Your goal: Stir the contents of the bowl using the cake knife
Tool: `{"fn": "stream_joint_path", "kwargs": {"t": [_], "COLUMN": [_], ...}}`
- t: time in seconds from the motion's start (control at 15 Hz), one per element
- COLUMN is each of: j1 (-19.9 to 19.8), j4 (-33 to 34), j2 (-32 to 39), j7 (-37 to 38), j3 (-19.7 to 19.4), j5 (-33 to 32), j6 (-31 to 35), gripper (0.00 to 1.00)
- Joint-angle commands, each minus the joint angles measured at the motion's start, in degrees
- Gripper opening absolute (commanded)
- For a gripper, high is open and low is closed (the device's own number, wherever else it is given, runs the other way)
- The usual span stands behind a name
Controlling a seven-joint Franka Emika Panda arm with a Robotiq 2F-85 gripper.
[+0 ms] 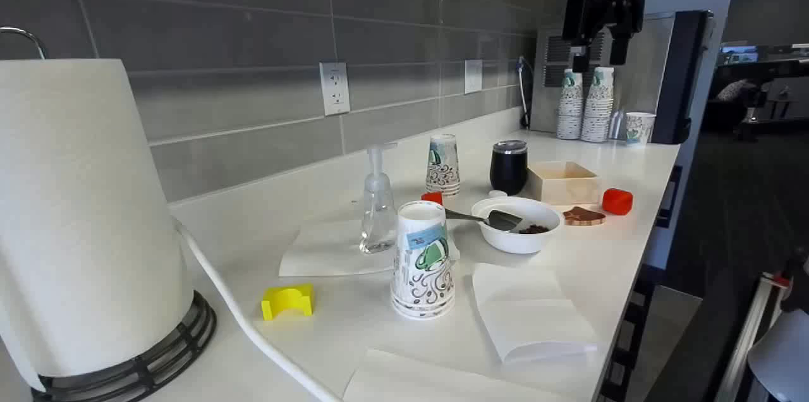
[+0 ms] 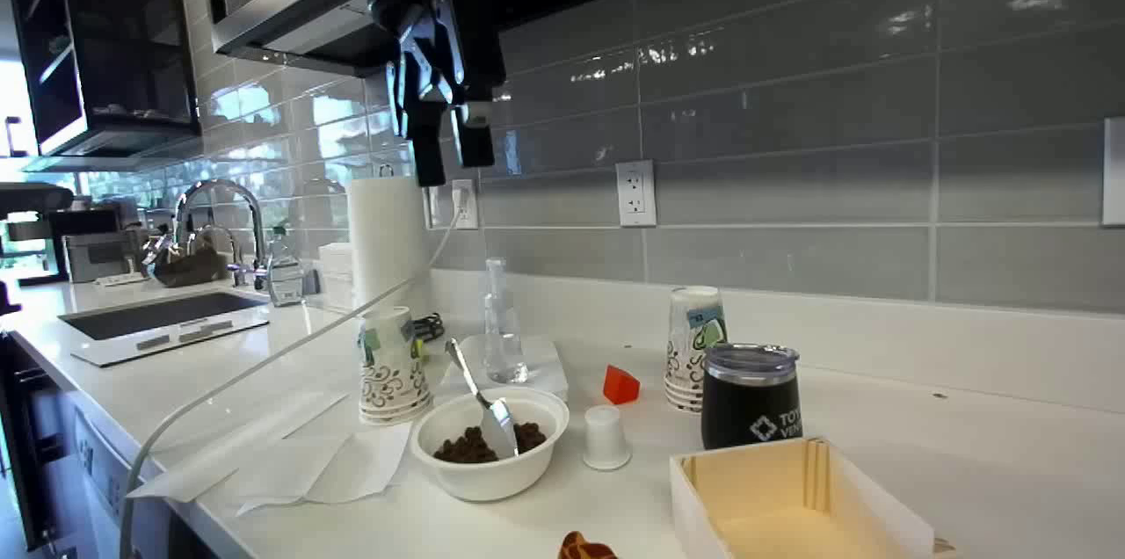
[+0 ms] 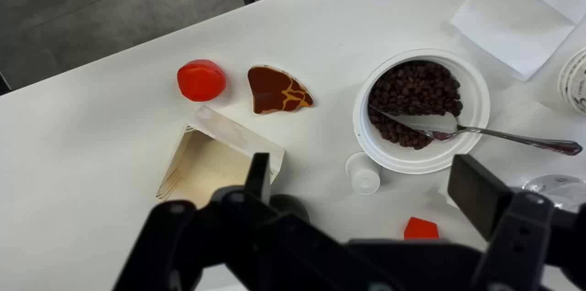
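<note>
Your gripper (image 1: 600,58): jaws spread, higher than bowl (image 3: 474,99) | knife (image 3: 435,123): blade amid beans (image 3: 416,85) in bowl, handle over rim | small cup (image 3: 365,176): just beside bowl

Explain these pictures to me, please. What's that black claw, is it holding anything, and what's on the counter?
That's the robot's gripper, which pinches like finger and thumb. It hangs open above the counter, holding nothing. Two pictures come from cameras outside the robot; the third looks down from its wrist, so the gripper looms along the bottom. A white bowl contains dark, bean-like bits. The knife rests in it, handle sticking out. Nearby stand paper cups, a pump bottle, a black cup and a wooden box. The job: stir those bits with the knife.
</note>
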Motion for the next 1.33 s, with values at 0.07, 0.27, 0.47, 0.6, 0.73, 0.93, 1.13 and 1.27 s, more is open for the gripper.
{"fn": "stream_joint_path", "kwargs": {"t": [0.07, 0.27, 0.47, 0.6, 0.73, 0.93, 1.13, 1.27], "j1": [0.37, 1.89, 4.96, 6.83, 8.53, 10.99, 13.9, 15.99], "j4": [0.14, 1.01, 0.89, 0.4, 0.07, -0.07, -0.13, -0.36], "j2": [0.06, 2.26, 4.37, 5.74, 7.6, 12.09, 16.07, 18.37], "j7": [0.21, -3.16, -10.62, -15.25, -19.88, -26.53, -32.77, -36.41], "j3": [-0.29, -0.89, -1.73, -2.53, -3.18, -3.66, -3.62, -3.17], "j5": [-0.22, -0.24, -0.43, -0.37, -0.62, -0.87, -0.19, 0.18], "j6": [-0.15, 0.32, 2.9, 5.71, 8.7, 14.21, 18.16, 20.04], "gripper": [1.0, 1.0, 1.0, 1.0, 1.0, 1.0, 1.0, 1.0]}}
